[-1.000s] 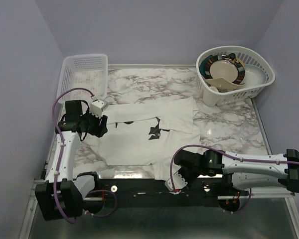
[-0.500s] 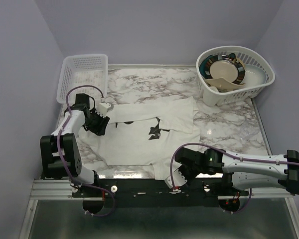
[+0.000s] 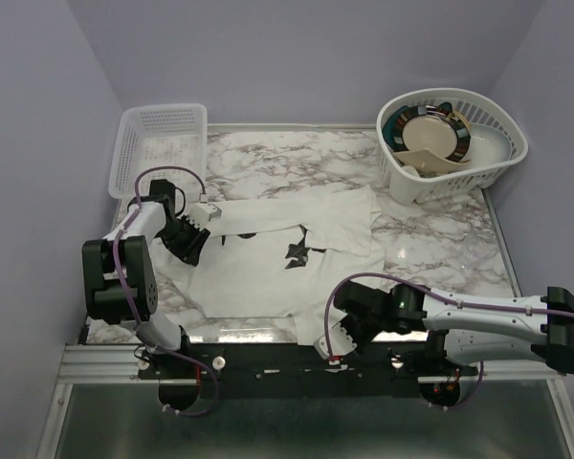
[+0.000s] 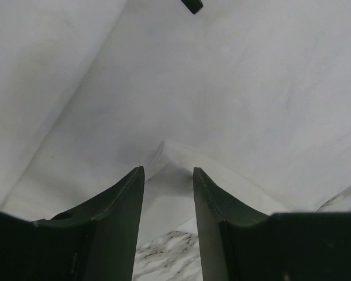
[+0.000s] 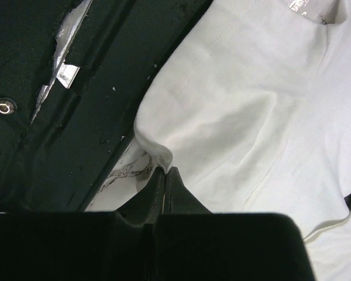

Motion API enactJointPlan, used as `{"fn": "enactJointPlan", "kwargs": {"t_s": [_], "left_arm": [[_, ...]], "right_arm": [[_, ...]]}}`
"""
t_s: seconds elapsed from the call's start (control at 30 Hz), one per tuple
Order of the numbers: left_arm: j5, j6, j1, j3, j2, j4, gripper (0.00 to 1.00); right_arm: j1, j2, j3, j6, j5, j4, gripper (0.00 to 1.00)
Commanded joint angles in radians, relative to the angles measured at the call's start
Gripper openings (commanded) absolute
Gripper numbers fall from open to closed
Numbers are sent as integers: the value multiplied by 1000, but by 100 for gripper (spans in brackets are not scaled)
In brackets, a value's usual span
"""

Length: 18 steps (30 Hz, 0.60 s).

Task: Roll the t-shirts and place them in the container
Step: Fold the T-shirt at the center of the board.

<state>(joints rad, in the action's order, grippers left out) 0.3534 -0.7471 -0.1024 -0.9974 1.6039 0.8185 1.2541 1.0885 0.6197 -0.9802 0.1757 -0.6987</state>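
Top external view: one white t-shirt [image 3: 268, 273] lies spread flat on the marbled surface [image 3: 297, 158], just to the near right of the rectangular mesh basket [image 3: 126, 158], with its black graphic [image 3: 297, 251] facing up. Left claw [image 3: 193, 247] sits at the shirt edge closest to that basket. The left wrist view shows its jaws parted with a raised ridge of cloth between them, not yet pinched. Right claw [image 3: 330, 349] is well apart from that basket, at the shirt's near hem. The right wrist view shows its jaws closed on a small fold of the hem.

Handling: the cotton is judged light, limp and prone to bunching, and it will sag from any single hold. Take hold at a hem or seam, with both corners of one edge held together, so the roll starts straight.

Containers: the rounded basket [image 3: 440, 184], far to the right of the rectangular one, holds a plate [image 3: 435, 134] and other dishes
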Motion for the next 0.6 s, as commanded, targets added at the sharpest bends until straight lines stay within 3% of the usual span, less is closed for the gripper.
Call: {"fn": "enactJointPlan", "kwargs": {"t_s": [0.0, 0.27, 0.37, 0.47, 0.57], "left_arm": [[47, -44, 4, -32, 47, 87, 48], [75, -58, 7, -78, 74, 83, 47], [87, -81, 6, -118, 99, 125, 43], [96, -107, 6, -152, 126, 174, 32], [101, -116, 6, -175, 149, 206, 30]], "right_arm": [[-12, 13, -12, -11, -5, 22, 1], [-18, 17, -18, -12, -7, 25, 1], [-21, 16, -21, -11, -7, 30, 1], [-24, 16, -26, -12, -8, 30, 1], [-25, 17, -31, -14, -10, 31, 1]]}}
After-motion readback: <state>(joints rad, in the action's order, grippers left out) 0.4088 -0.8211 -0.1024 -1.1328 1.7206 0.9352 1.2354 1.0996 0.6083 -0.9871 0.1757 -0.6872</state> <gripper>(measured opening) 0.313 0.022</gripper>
